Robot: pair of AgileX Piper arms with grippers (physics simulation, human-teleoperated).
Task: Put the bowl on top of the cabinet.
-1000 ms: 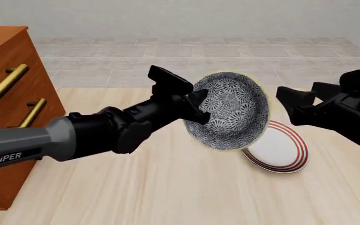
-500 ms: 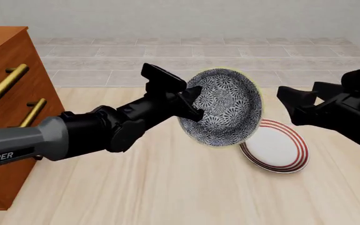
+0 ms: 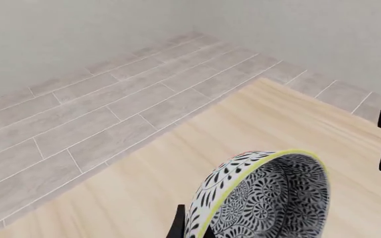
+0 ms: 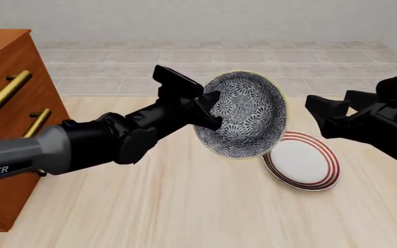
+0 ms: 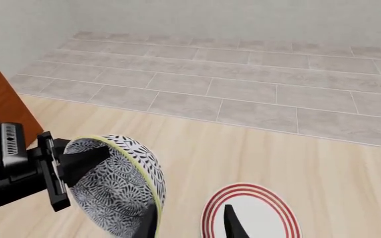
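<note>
Bowl (image 4: 243, 114) hangs in the air, tipped on its side with its patterned inside facing the front camera, held off the tabletop (image 4: 184, 206). The left fingers (image 4: 209, 111) are clamped on its rim at the side nearer the cabinet (image 4: 5, 129), one finger inside the bowl and one behind it. The bowl sits well to the right of the cabinet, at about the height of the upper handle (image 4: 6, 90), and has not reached the cabinet's top. A plate (image 4: 302, 163) with red rings lies flat on the tabletop just below and beyond the bowl, on the side away from the cabinet. The right fingers (image 4: 330, 116) hover farther from the cabinet than the bowl, spread apart and holding nothing, clear of both bowl and plate.
</note>
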